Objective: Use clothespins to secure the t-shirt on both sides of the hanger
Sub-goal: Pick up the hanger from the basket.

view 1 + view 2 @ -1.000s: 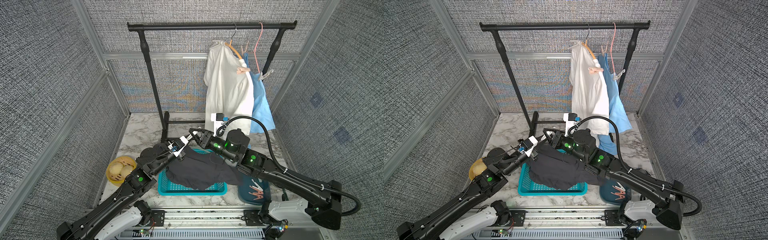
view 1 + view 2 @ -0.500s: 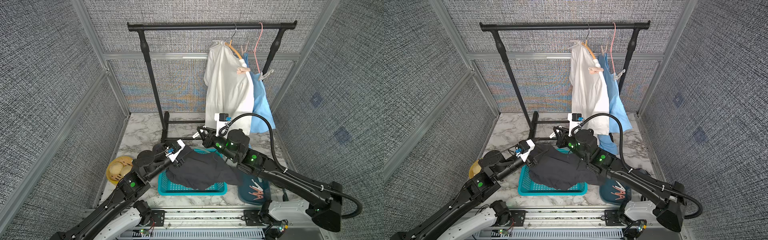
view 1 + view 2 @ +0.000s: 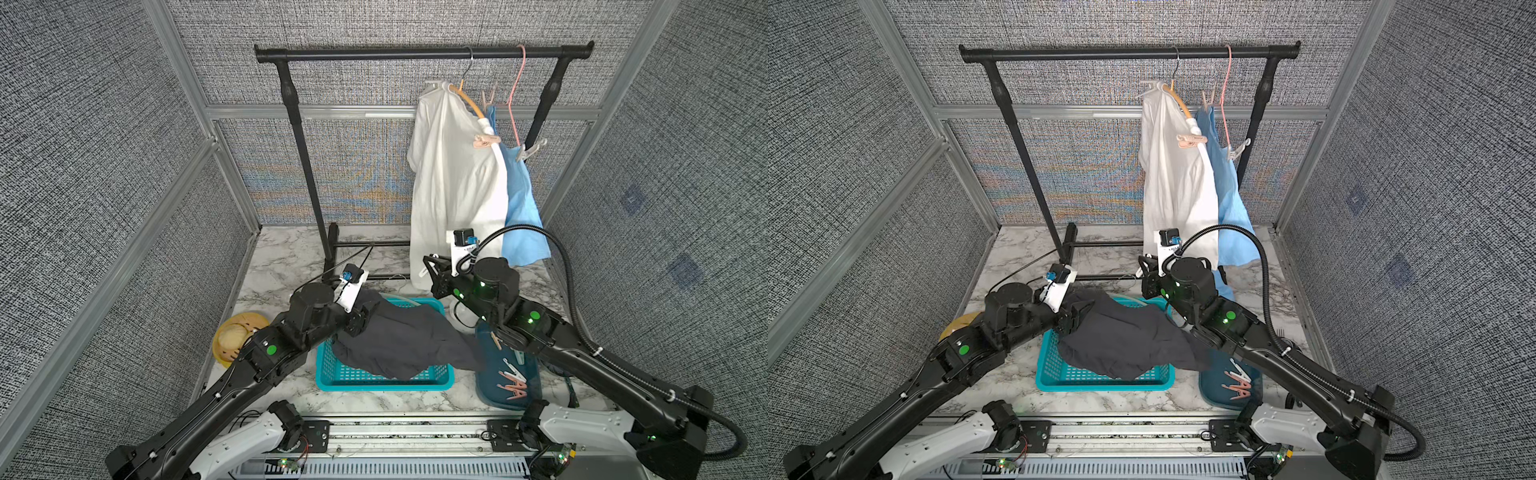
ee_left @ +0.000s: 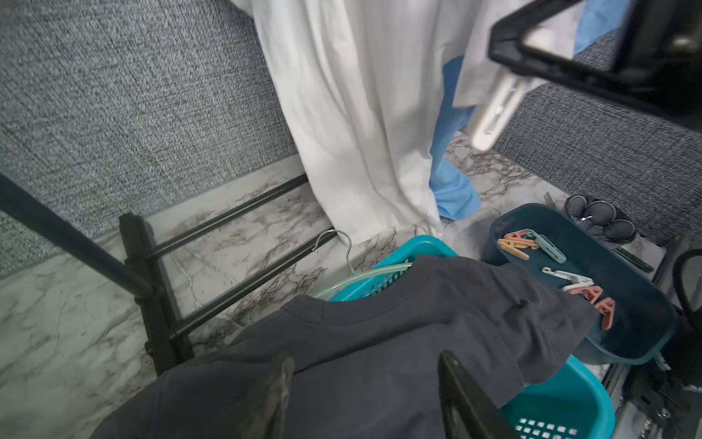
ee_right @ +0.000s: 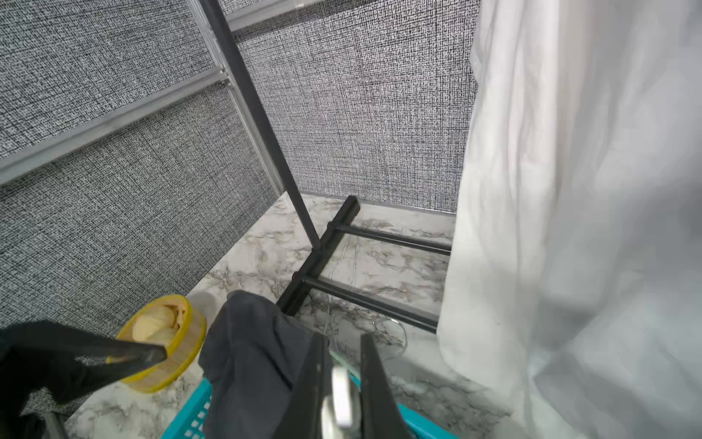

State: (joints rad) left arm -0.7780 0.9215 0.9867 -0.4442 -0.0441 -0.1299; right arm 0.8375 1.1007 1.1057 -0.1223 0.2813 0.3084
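Left arm has dropped from where it was a second ago, up close to the right claw. The left gripper point(image 3: 368, 318) now sits low over the left edge of the dark t-shirt point(image 3: 407, 340), elbow bent, forearm slanting in toward the teal basket point(image 3: 374, 380). Its jaws stand well apart in the left wrist view, with nothing between them, just shirt fabric underneath.

Right arm has dipped a little and swung back, so the right gripper point(image 3: 429, 264) hangs just in front of the hem of the white shirt point(image 3: 453, 183) on the rack point(image 3: 415, 53). That claw is pinched tight on a white clothespin point(image 4: 494, 110), which sticks out past the fingertips.

Rest of the clothespins point(image 3: 513, 384), mostly pink and white, lie in the dark blue tub point(image 3: 488, 378) on the right arm's side of the basket, partly under its forearm. The t-shirt is draped over the basket, and a pale green hanger point(image 4: 364, 276) pokes out from under the collar, its hook past the rim. One pink peg point(image 3: 482, 142) is clipped on the white shirt's shoulder.
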